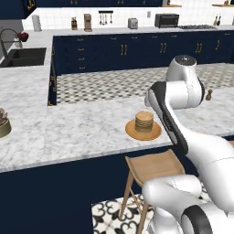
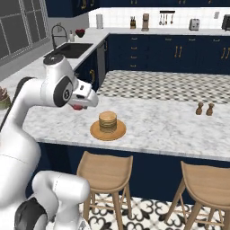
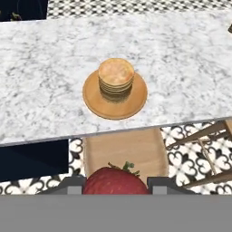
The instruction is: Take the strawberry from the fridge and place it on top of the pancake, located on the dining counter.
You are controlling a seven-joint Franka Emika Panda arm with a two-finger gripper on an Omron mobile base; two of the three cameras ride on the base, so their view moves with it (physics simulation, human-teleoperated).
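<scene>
The strawberry (image 3: 115, 181) is red with a green leafy top and sits between my two dark fingertips; my gripper (image 3: 115, 186) is shut on it. In the right base view my gripper (image 2: 81, 106) hangs over the dining counter's near edge, with the strawberry (image 2: 77, 107) showing red beneath the hand, left of the pancake (image 2: 108, 121). The pancake (image 3: 116, 74) is a short tan stack on an orange-brown plate (image 3: 94, 102), ahead of the berry on the marble dining counter (image 3: 45, 68). The left base view shows the pancake (image 1: 144, 120) beside my forearm. The fridge is out of view.
Wooden stools (image 2: 105, 168) (image 2: 209, 179) stand under the counter's near edge, one directly below my hand (image 3: 122, 152). Two small shakers (image 2: 204, 108) sit at the counter's far right. A potted plant (image 1: 3, 123) is at the far left. A sink (image 2: 72, 49) lies on the left side counter.
</scene>
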